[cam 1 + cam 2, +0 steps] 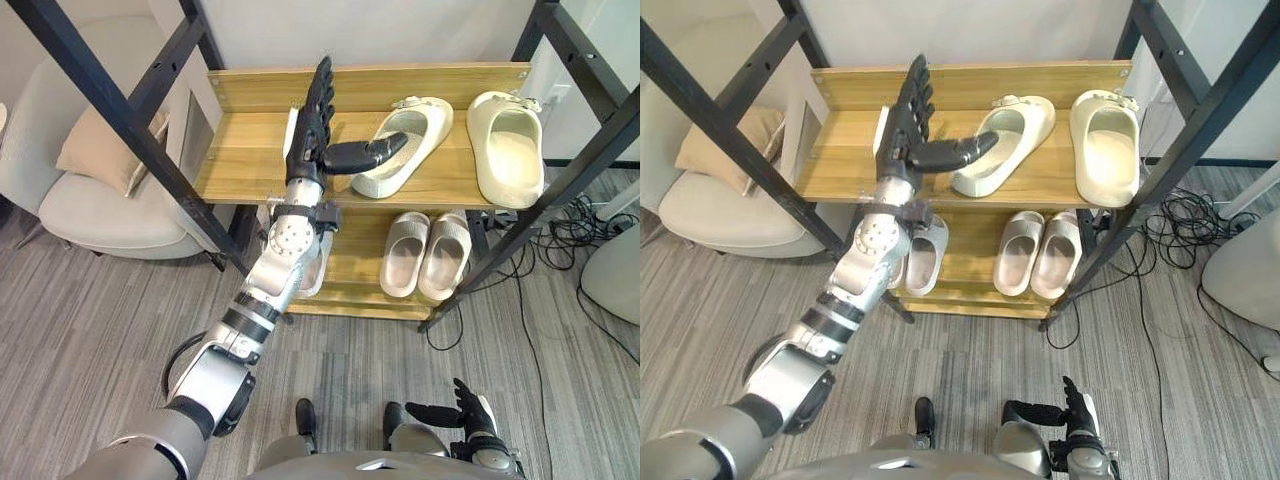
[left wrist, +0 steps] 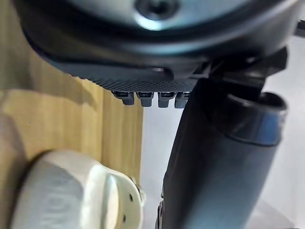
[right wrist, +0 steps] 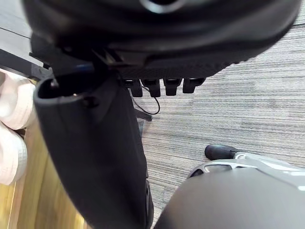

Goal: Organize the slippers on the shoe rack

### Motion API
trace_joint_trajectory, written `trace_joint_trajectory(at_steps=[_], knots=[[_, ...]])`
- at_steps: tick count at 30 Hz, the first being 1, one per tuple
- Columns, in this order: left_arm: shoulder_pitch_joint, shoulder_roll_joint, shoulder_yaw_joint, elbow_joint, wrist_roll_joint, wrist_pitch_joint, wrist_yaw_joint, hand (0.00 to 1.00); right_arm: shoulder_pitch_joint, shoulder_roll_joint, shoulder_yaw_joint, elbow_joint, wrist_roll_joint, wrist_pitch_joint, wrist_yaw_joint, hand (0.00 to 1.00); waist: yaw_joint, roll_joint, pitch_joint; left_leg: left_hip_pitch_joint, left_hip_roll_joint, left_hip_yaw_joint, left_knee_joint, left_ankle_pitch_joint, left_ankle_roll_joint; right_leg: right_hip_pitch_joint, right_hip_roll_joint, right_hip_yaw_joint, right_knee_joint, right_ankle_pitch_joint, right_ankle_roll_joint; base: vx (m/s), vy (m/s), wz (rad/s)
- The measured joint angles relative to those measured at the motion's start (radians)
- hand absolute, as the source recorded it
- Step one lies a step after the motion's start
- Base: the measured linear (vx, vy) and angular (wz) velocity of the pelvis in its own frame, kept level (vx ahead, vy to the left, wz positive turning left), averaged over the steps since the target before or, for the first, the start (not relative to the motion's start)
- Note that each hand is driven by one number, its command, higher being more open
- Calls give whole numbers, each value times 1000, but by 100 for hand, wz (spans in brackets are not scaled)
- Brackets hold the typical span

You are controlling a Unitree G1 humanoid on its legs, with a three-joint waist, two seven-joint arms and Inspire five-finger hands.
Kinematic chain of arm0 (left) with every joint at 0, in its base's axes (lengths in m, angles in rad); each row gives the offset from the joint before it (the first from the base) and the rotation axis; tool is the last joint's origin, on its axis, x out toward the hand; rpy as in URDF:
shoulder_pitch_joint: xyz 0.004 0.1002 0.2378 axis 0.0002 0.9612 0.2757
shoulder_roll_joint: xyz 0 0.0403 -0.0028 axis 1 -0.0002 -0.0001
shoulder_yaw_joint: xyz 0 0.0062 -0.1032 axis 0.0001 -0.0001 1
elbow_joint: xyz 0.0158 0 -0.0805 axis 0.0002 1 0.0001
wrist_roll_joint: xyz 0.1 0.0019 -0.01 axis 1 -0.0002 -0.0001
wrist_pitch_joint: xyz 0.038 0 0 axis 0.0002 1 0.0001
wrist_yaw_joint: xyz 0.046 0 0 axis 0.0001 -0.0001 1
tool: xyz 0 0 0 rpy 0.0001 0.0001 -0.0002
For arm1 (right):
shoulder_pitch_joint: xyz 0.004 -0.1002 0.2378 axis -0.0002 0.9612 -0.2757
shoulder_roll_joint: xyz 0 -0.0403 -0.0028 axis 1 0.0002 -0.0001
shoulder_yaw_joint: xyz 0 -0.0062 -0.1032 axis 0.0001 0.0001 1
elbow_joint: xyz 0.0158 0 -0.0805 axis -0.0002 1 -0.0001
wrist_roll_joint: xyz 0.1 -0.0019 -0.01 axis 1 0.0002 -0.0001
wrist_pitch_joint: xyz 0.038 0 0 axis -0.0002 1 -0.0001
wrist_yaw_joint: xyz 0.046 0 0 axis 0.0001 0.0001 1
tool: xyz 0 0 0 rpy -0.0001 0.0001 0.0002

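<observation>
Reaching over the planked wooden shoe rack (image 1: 240, 160), the left hand (image 1: 310, 125) holds its fingers straight and pressed together, thumb jutting sideways above the askew cream slipper (image 1: 425, 125) — smooth, rounded, moulded. A second cream slipper (image 1: 508, 145) lies straight nearby. Below, two ribbed beige slippers (image 1: 405, 255) lie paired; two pale slippers show behind the arm. The right hand (image 1: 465, 412) hangs low, fingers loosely spread.

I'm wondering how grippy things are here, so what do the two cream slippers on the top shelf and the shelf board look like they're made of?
The angled slipper and straight slipper look like moulded foam or soft rubber: matte, thick, seamless one-piece walls. The shelf board looks like wood or wood-grain laminate, smooth, with fine grain lines; I cannot tell which.
</observation>
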Motion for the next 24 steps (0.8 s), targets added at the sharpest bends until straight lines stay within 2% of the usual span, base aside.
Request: trace_joint_trajectory(at_steps=[4, 10, 24], knots=[[40, 4, 9, 0, 0, 0, -1, 100, -6, 3, 10, 5, 0, 0, 0, 100, 12, -13, -4, 0, -2, -6, 0, 0, 0, 11, 0, -9, -13, 1, 2, 18, -1, 7], [50, 8, 7, -1, 1, 0, -15, 100, -11, 6, 11, 7, 0, 0, -2, 100, 13, -19, -6, -1, -4, -9, 0, 0, -1, 19, 1, -13, -29, 8, 4, 3, 0, 1], [48, -19, -122, -8, 43, -4, -21, 100, -25, 9, 29, 18, 0, 0, -7, 100, 19, -35, -11, 4, -8, -21, -4, -1, -1, 37, 0, -27, -44, 11, 7, -2, 3, 2]])
